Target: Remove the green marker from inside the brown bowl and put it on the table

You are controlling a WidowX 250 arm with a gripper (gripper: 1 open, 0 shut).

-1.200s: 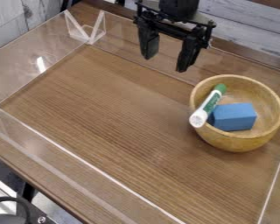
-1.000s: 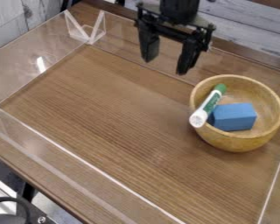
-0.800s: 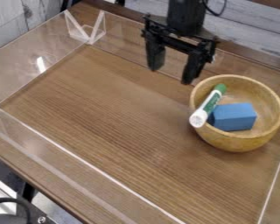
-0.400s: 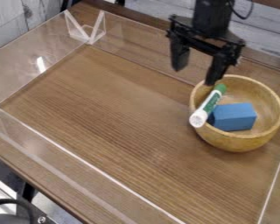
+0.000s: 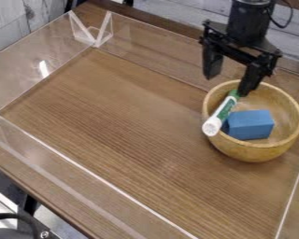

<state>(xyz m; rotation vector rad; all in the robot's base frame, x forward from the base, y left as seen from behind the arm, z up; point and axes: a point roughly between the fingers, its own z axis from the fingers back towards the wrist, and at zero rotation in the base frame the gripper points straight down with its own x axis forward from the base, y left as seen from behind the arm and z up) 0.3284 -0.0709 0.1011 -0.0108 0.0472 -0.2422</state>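
The green marker (image 5: 222,112) lies inside the brown bowl (image 5: 256,146) near the table's (image 5: 115,121) right edge, propped against the bowl's left wall beside a blue block (image 5: 250,124). The gripper (image 5: 238,77) hangs above it, jaws spread wide and empty. The marker looks light, rigid and probably slick; the mid-barrel, clear of block and rim, seems the best place to pinch.

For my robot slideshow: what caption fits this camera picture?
Open gripper above the brown bowl holding the green marker and a blue block.
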